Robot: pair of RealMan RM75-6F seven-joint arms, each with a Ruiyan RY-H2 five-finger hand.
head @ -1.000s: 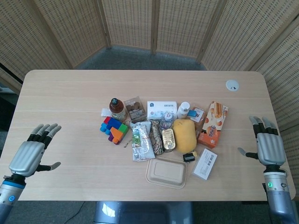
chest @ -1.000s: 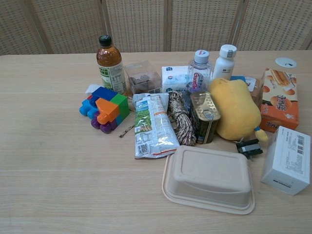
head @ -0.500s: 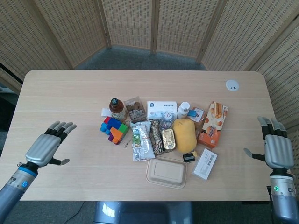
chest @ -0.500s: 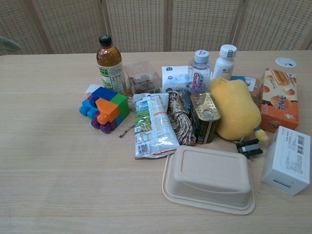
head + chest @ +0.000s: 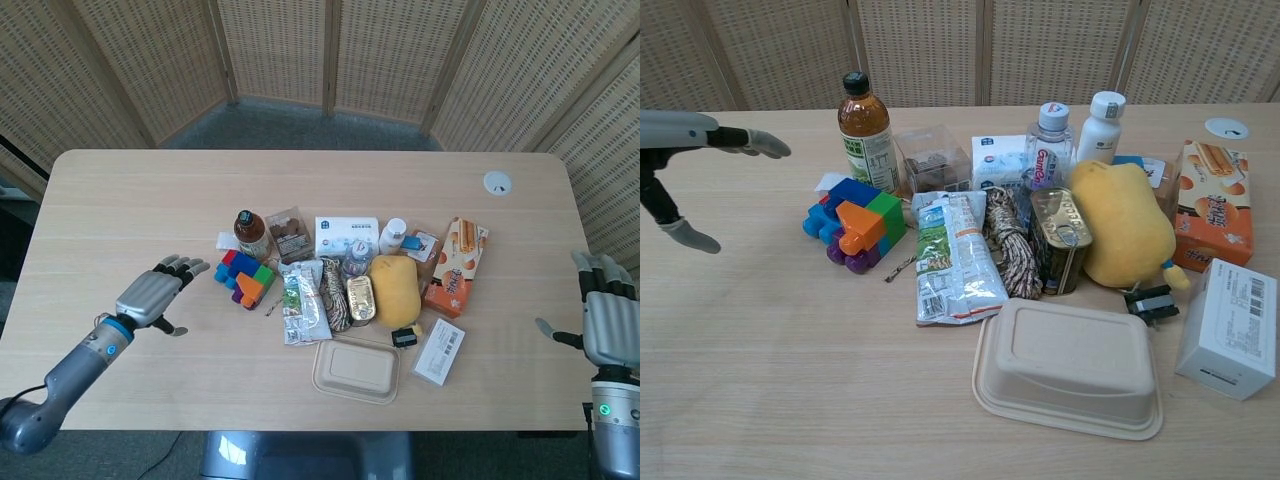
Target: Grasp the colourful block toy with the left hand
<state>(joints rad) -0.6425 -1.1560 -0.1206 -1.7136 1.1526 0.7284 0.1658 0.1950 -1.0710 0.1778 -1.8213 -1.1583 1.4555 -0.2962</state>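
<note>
Bright-coloured block toy [image 5: 244, 278] sits untouched; left hand [image 5: 152, 294], fingers spread wide and empty, hovers just left of it. Approach step: next, reach right and close round it.

The left hand [image 5: 685, 160] is seen spread and empty above the table [image 5: 780, 380]; the colourful block toy [image 5: 856, 224] is located near its fingertips.

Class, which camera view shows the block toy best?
The chest view: the block toy is close and large, its separate coloured bricks clear. The head view shows it small from above, beside the left hand.
</note>
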